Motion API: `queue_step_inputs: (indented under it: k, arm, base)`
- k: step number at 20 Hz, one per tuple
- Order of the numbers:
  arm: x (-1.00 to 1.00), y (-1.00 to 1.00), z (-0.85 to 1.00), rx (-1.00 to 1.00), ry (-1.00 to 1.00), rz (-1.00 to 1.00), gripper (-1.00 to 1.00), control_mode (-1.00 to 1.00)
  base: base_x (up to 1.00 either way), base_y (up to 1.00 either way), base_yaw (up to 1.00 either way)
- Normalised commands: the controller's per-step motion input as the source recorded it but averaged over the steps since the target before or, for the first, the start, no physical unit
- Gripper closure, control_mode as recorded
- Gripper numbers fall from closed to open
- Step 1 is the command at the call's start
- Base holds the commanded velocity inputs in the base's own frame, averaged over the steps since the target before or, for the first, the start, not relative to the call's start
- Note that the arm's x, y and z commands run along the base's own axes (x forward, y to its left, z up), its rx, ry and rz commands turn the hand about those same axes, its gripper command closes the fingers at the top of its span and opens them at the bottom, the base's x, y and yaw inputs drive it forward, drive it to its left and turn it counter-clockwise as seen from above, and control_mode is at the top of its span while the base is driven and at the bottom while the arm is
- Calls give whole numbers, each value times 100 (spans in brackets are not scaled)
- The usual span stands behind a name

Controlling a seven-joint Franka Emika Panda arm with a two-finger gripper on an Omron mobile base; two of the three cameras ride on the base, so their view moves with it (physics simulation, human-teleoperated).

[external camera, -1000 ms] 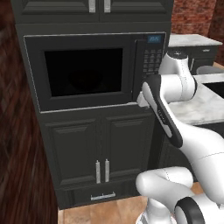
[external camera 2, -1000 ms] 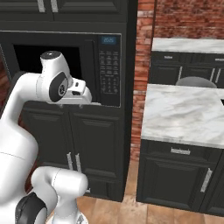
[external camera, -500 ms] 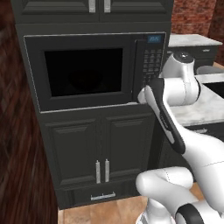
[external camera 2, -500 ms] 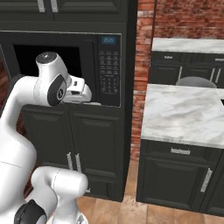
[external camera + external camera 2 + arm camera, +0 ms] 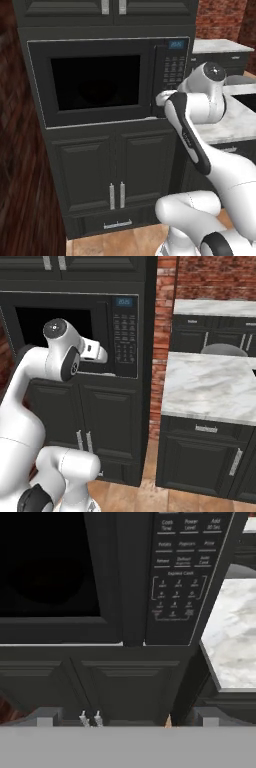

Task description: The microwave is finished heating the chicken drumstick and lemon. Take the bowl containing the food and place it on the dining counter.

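1 microwave (image 5: 107, 82), door shut, long axis horizontal.

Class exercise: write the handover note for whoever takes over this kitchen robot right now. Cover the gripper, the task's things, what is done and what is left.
Gripper: open, empty, close in front of the large black built-in microwave, near its button panel.
Microwave door: shut; through the dark glass I cannot make out the bowl or food.
White grey-veined marble dining counter: to the right.
Done: nothing visible.
Left: open door, take out bowl, place on counter.
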Motion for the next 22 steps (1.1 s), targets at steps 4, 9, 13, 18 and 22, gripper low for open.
queue_step_inputs:
  k: [4, 9, 13, 18, 22]
  arm:
    - [46, -1, 29, 7, -17, -5, -100, -100]
    - [58, 0, 4, 0, -5, -4, -100, -100]
    - [43, 0, 0, 0, -6, 0, -100, -100]
    - [33, 0, 0, 0, -11, 0, -100, -100]
    - [54, 0, 0, 0, 0, 0, -100, -100]
  base:
    - [0, 0, 0]
    - [0, 0, 0]
    - [0, 0, 0]
    - [0, 0, 0]
    - [0, 0, 0]
